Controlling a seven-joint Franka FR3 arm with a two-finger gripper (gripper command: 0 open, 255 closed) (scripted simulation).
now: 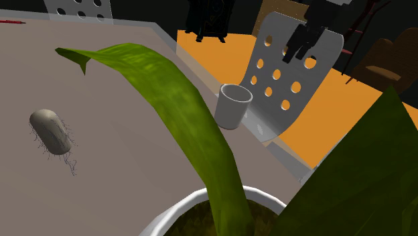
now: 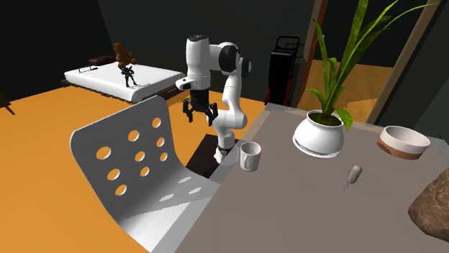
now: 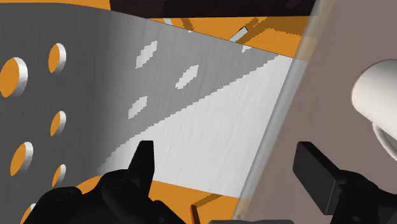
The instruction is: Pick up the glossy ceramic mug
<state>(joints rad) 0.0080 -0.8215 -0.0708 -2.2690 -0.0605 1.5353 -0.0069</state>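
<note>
White mug (image 2: 250,156) stands on table (image 2: 288,208); claw (image 2: 200,118) gapes above chair (image 2: 137,169).

And here's the counter (image 2: 302,208), a flat grey-brown top. Close to its edge on the second exterior view's left, a plain white mug (image 2: 250,156) stands upright, mouth up. To its right sits a round white planter (image 2: 321,136), long green leaves arching out of it. Right again, a bowl (image 2: 403,141), brown on the side and pale at the rim. Between planter and bowl, nearer that camera, a small grey oblong thing (image 2: 354,174) with thin wiry strands lies on its side. At the near right, a rough brown lump (image 2: 435,208), cut off by the frame.
</note>
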